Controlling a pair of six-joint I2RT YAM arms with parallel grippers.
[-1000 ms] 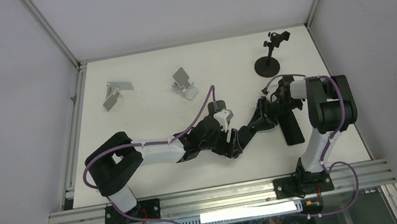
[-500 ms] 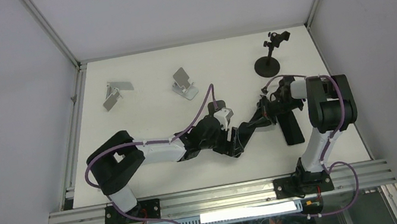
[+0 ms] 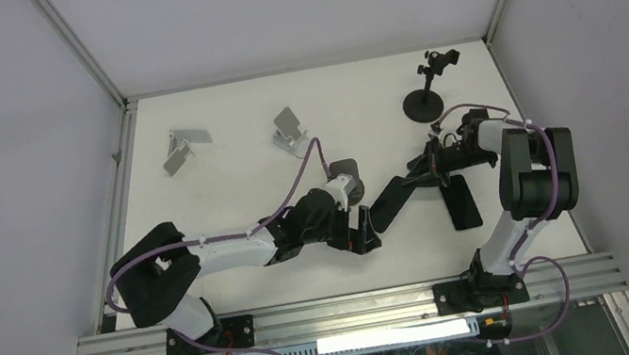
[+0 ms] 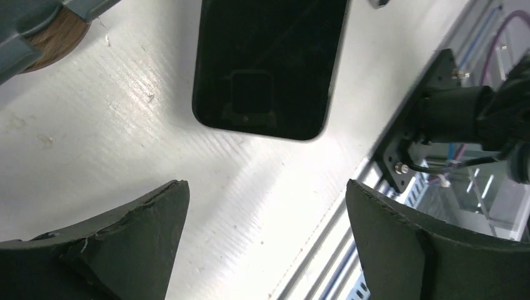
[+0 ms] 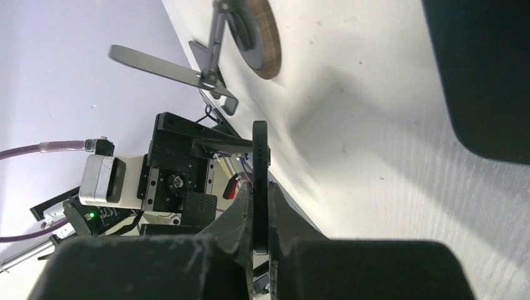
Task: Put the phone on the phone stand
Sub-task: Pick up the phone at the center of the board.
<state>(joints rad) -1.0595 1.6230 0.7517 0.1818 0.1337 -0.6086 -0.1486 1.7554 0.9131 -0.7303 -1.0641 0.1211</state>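
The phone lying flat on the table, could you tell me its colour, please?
Black phone, clearest in top external view.

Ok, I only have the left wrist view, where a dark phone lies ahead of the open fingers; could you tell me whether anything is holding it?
Observer: Yes. The right gripper is shut on the far end of that phone, which shows edge-on between its fingers.
Operator: Thank you. Is that the only phone out there?
Observer: No. A second phone lies flat on the table, to the right of the held one, and nothing is gripping it.
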